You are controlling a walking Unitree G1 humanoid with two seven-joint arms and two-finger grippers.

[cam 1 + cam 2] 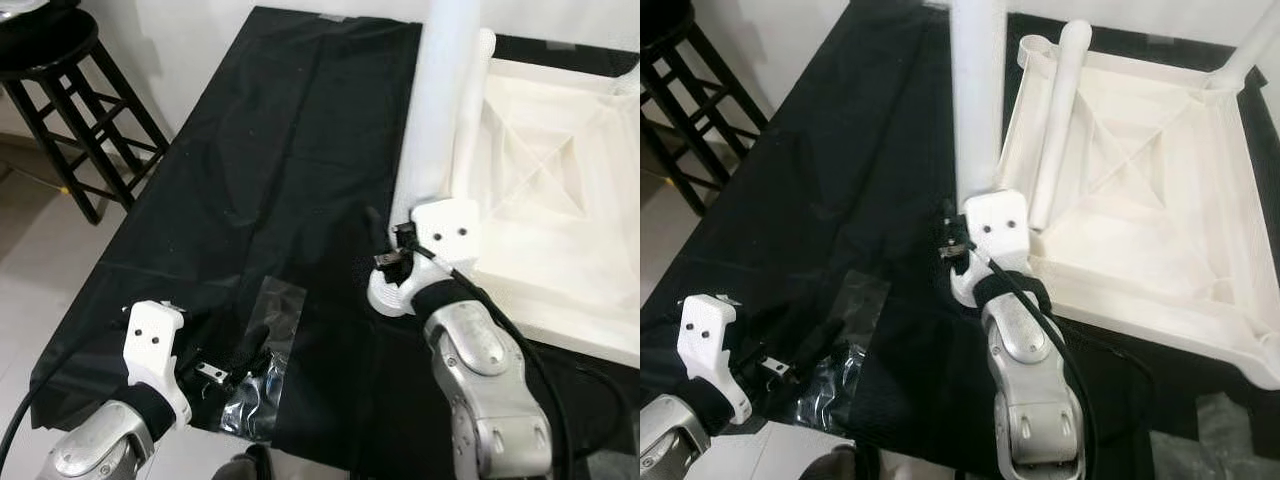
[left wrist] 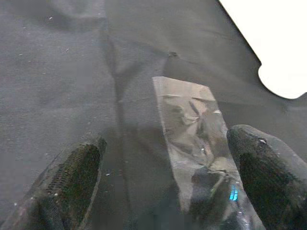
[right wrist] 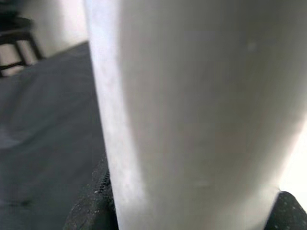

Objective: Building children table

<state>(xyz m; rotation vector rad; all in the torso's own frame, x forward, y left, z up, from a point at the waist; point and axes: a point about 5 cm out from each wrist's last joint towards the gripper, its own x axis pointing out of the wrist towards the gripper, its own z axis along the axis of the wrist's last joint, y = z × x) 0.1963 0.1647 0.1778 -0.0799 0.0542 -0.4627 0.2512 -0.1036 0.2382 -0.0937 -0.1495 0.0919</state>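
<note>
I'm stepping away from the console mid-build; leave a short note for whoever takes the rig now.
Right gripper: shut on a white table leg, held upright at the near-left corner of the upturned white tabletop.
Left gripper: open, hovering low over a strip of clear tape on the black cloth.
Second white leg lies inside the tabletop along its left edge; another stands at the far right corner.
Done: one far leg appears fitted.
Left: seat the held leg, then the loose one.

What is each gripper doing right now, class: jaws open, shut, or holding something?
Left gripper: jaws open, empty, over the strip of clear tape.
Right gripper: jaws shut on the upright white table leg.
</note>
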